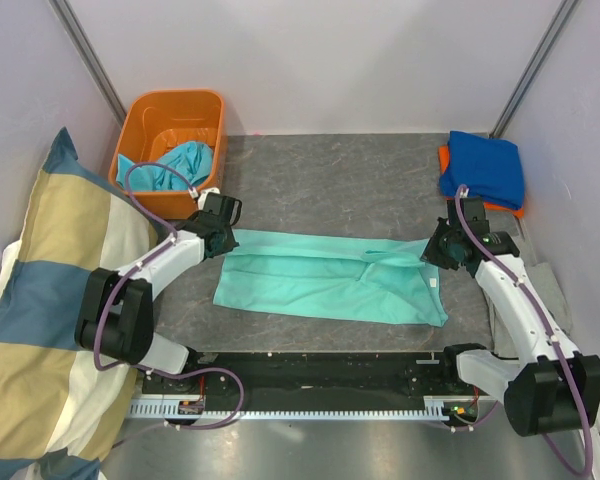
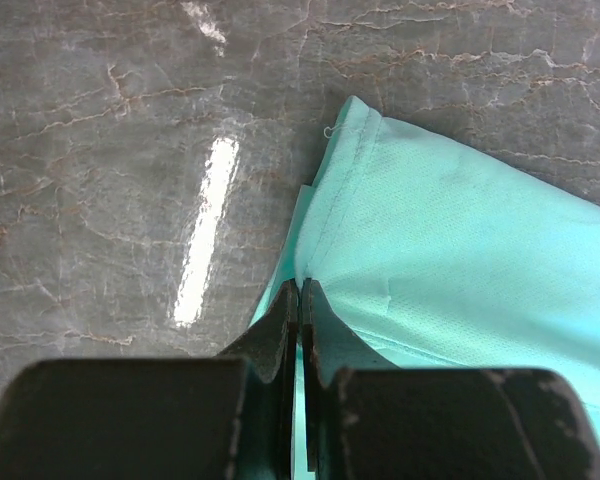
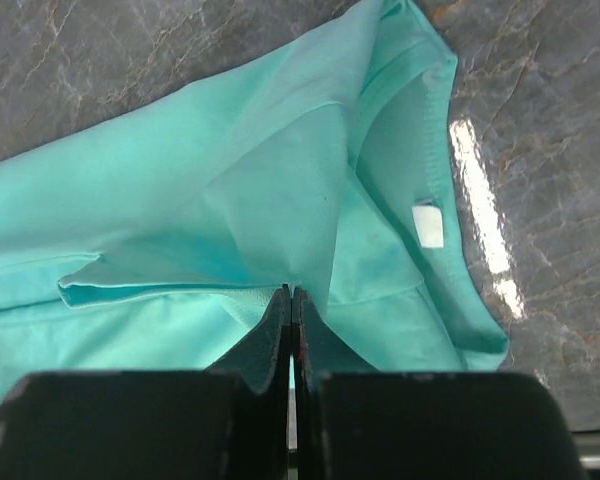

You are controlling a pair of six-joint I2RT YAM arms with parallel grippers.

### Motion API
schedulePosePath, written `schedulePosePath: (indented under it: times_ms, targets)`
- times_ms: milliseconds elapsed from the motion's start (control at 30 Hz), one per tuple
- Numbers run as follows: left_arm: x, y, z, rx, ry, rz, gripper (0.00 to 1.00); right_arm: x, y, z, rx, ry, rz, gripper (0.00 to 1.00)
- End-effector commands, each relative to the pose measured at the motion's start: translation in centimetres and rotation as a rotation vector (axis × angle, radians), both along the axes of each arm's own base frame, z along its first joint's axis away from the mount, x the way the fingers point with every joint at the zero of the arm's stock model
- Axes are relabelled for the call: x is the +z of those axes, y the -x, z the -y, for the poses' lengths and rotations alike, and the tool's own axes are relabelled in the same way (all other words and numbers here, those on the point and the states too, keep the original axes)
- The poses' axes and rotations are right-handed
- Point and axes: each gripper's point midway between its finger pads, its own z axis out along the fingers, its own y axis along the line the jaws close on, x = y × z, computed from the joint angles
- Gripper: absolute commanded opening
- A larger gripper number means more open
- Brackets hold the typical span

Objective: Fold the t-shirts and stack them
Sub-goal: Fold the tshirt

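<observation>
— How far have they got with the shirts?

— Somewhere in the middle, I'd say. A mint-teal cotton t-shirt point(image 1: 330, 285) lies flat across the middle of the grey marbled tabletop point(image 1: 330, 180), its long side running left to right. One flap is being laid over the body, so to my eye the first lengthwise fold is still being made.

— And the arms, are they on it?

— Both, one at each far corner, a little above the table. The left gripper point(image 2: 300, 292) has its fingers pressed together on the hem at the left end, with the edge of the cloth caught between the tips. The right gripper point(image 3: 291, 296) is clamped on a fold of the same shirt near the ribbed collar point(image 3: 440, 150), where a small white label point(image 3: 428, 223) shows inside the neck.

— Anything finished yet?

— Look at the far right corner of the table. A royal blue folded t-shirt point(image 1: 485, 165) sits on top of an orange t-shirt point(image 1: 444, 157). Only slivers of the orange one stick out from under it. That's the stack, two deep as far as I can make out.

— So what's left?

— Quite a bit. This mint one needs folding down to size, then carrying over onto the blue. And the orange plastic tub point(image 1: 150, 120) at the far left holds crumpled turquoise t-shirts point(image 1: 180, 160), bunched up so I can't tell how many. Those haven't been touched, by the look of them.
</observation>
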Motion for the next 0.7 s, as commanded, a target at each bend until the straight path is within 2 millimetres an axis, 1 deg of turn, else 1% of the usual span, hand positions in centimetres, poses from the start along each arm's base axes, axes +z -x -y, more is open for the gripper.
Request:
schedulePosePath:
  times_ms: [0,100,233,300,567,667]
  targets:
    - [1.8,0.0,-0.2,0.049,0.045,0.079,0.02,1.3,0.8,-0.3,-0.014,-0.024,0.027,0.00]
    - [1.9,0.3,-0.3,0.053,0.043,0.082,0.02,2.1,0.8,-0.2,-0.016,-0.024,0.039,0.00]
    - [1.7,0.8,-0.4,0.048,0.044,0.076,0.02,2.4,1.2,-0.2,-0.014,-0.023,0.039,0.00]
    - [1.8,1.0,-0.4,0.048,0.047,0.080,0.02,2.3,1.6,-0.2,-0.014,-0.025,0.035,0.00]
    - [1.1,2.1,-0.8,0.062,0.047,0.064,0.02,2.1,2.8,-0.2,-0.025,-0.033,0.028,0.00]
    - [0.8,2.4,-0.9,0.068,0.049,0.057,0.02,1.6,3.4,-0.6,-0.009,-0.056,0.006,0.00]
